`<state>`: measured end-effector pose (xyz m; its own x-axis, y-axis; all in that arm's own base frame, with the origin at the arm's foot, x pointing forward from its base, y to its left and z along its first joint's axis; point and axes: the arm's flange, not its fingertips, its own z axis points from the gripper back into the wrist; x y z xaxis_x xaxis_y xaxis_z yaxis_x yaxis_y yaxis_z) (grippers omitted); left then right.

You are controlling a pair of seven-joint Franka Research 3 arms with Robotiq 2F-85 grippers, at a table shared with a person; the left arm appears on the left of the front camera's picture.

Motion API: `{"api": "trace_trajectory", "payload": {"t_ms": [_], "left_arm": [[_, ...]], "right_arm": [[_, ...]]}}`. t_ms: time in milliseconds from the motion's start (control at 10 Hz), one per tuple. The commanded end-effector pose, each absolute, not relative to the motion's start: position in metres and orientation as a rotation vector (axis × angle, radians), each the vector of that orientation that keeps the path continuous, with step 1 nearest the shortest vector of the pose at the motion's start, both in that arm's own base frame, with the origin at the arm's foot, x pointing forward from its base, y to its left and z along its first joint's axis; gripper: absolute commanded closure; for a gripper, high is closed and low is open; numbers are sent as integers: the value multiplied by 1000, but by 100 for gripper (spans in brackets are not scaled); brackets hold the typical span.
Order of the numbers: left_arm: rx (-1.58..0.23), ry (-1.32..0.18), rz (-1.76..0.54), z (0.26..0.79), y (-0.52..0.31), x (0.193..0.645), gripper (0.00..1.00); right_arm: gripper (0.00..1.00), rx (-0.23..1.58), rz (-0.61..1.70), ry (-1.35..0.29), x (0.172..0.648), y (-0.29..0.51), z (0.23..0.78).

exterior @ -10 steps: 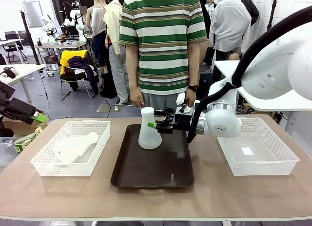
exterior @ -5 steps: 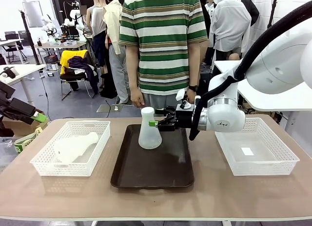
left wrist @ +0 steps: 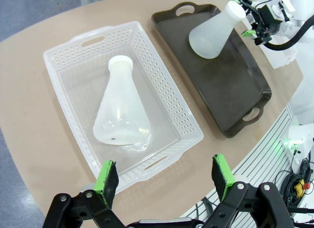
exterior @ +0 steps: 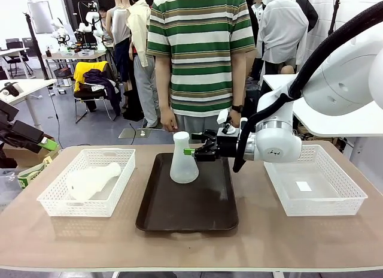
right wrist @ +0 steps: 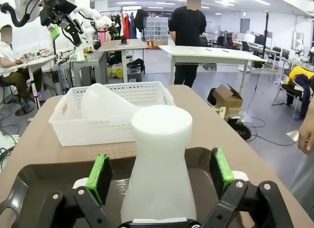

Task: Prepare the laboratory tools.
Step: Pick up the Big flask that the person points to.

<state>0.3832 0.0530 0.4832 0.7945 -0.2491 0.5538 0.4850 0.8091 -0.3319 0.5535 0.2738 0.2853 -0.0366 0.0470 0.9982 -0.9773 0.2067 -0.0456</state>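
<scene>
One frosted-white conical flask (exterior: 183,159) stands upright at the far end of the dark brown tray (exterior: 191,212). My right gripper (exterior: 191,151) is level with its neck, open. In the right wrist view the flask's neck (right wrist: 162,139) rises between the green pads (right wrist: 99,177), with a gap on each side. A second flask (exterior: 90,181) lies on its side in the left basket (exterior: 57,206). My left gripper (left wrist: 164,175) hovers open off the table's edge, to the left of that basket. The standing flask (left wrist: 216,31) and the right gripper (left wrist: 252,22) show farther off.
A person in a striped shirt (exterior: 200,50) stands at the far side, hands hanging down. A white lattice basket (exterior: 314,185) sits on the right, holding just a small white label. The tray's near half is bare. The left arm (exterior: 24,137) sits off the table's left edge.
The right arm has barely moved, its open fingers still at the flask's neck. The flask stays upright on the tray. The left arm has not moved.
</scene>
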Motion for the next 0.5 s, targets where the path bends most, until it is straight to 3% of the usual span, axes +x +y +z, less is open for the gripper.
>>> {"api": "trace_trajectory", "payload": {"t_ms": [0,400], "left_arm": [[-508,-531,-431,482,55,385,0],[-508,-531,-431,482,55,385,0]], "right_arm": [[0,1003,1091,-1332,554,276,281],[0,1003,1091,-1332,554,276,281]]}}
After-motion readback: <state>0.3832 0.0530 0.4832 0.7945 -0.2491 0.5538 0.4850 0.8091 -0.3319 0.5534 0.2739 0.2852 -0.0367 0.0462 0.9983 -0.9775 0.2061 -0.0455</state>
